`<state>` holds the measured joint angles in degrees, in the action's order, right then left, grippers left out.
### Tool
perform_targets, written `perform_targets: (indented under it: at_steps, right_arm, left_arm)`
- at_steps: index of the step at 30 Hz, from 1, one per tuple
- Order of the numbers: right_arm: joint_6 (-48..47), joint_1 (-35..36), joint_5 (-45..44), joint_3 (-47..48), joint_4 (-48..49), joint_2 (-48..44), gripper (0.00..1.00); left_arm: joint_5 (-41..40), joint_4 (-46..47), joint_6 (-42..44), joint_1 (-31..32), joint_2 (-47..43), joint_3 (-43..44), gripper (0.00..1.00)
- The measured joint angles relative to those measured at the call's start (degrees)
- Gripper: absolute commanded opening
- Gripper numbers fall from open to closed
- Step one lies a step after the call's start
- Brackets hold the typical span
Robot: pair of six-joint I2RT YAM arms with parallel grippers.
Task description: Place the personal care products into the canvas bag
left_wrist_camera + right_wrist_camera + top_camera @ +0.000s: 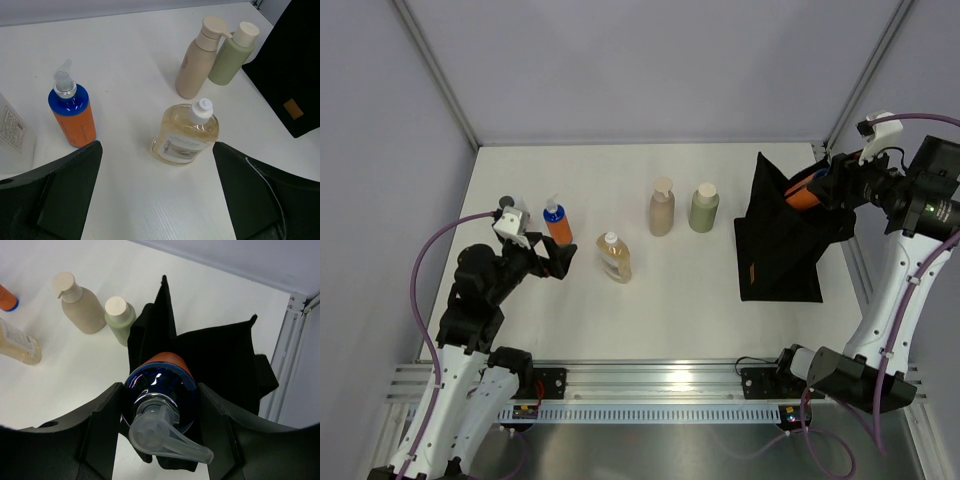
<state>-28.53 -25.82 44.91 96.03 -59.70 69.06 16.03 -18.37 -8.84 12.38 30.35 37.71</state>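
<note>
Worktop (690,290): white, 4 bottles (662,210) left of canvas bag (785,240).
Right fingers (102,425): clamping orange bottle (161,382) over bag.
Left fingers (65,190): wide, empty.
Risk: floppy opening may deflect bottle outside.

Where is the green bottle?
In the top view, the green bottle stands between the tan pump bottle on its left and the black bag on its right.

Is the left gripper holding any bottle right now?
No: the left gripper stands wide open and empty, with the amber bottle sitting free on the table ahead of it.
</note>
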Motion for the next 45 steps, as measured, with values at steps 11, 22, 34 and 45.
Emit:
perform_targets:
  at_steps: [11, 22, 34, 45]
  right_arm:
    - [1.4, 0.0, -2.4, -0.7, 2.4, 4.6, 0.00]
    - [2.5, 5.0, -1.6, -2.0, 3.0, 10.8, 0.00]
    - [-6.6, 13.6, -12.6, -11.8, 5.1, 13.0, 0.00]
    - [-0.2, 16.9, -20.0, -12.1, 22.1, 19.2, 0.05]
  left_arm:
    - [0.0, 0.0, 0.0, 0.1, 0.0, 0.0, 0.99]
    - [0.0, 0.0, 0.0, 0.1, 0.0, 0.0, 0.99]
    - [0.3, 0.0, 0.0, 0.1, 0.0, 0.0, 0.99]
    - [1.4, 0.0, 0.1, 0.2, 0.1, 0.0, 0.99]
